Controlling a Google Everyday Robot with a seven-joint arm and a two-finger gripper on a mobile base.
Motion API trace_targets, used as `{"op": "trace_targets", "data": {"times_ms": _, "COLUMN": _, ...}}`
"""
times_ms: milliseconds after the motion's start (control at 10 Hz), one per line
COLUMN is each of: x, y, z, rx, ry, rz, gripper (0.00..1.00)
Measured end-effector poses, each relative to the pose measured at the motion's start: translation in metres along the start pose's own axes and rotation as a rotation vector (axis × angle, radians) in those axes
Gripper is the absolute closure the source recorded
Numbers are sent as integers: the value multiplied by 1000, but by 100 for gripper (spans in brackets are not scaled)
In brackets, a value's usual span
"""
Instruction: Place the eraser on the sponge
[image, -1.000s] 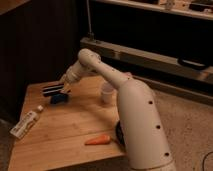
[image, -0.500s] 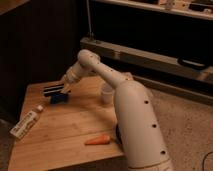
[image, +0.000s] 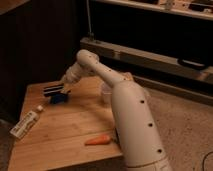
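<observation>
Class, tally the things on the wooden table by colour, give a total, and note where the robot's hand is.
Black: 1, eraser
Blue: 1, sponge
White: 1, tube
Orange: 1, carrot
Pale: 1, cup
Total: 5
Hand: closed on the eraser's end, just above the sponge.

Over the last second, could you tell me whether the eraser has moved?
No. The eraser, in the gripper at the table's far corner, stays just above the sponge.

Flat black eraser (image: 52, 90) with white lengthwise stripes, level, its right end at the closed end effector (image: 64, 86). Directly over the sponge (image: 59, 98), overhanging leftward; contact between them unclear. Sponge small, blue, rectangular, flat on the table (image: 75, 130), toward the far left.
</observation>
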Motion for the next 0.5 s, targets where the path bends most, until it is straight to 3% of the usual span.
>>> {"op": "trace_targets", "data": {"times_ms": 500, "x": 11, "y": 0, "z": 11, "rx": -30, "ry": 46, "rz": 26, "gripper": 100}}
